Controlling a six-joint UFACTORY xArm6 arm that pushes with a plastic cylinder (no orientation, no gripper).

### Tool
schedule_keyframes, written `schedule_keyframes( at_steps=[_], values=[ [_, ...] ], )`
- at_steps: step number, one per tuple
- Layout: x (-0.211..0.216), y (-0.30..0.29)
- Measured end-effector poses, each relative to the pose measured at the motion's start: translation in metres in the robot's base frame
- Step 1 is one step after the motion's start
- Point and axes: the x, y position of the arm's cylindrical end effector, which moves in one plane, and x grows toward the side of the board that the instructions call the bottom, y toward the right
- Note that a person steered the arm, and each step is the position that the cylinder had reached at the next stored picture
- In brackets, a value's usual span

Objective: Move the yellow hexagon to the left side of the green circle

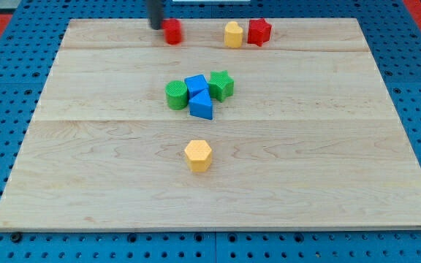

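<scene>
The yellow hexagon (198, 155) lies below the middle of the wooden board (86, 146). The green circle (175, 95) sits above it near the centre, touching a blue cube (195, 85) on its right. My tip (156, 26) is at the view's top, just left of a red block (172, 31) and close against it. The tip is far above the yellow hexagon and above the green circle.
A blue triangle (202, 107) and a green star (221, 85) crowd the right of the green circle. A second yellow block (233, 34) and a red star (259, 31) sit at the top edge. Blue pegboard (6, 109) surrounds the board.
</scene>
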Motion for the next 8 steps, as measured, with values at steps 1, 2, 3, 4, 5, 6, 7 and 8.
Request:
schedule_keyframes(
  at_steps=[1, 2, 3, 4, 5, 6, 7, 8],
  values=[
    [0.027, 0.057],
    [0.061, -0.002],
    [0.108, 0.039],
    [0.085, 0.123],
    [0.082, 0.156],
    [0.189, 0.183],
    [0.307, 0.114],
    [0.300, 0.009]
  ],
)
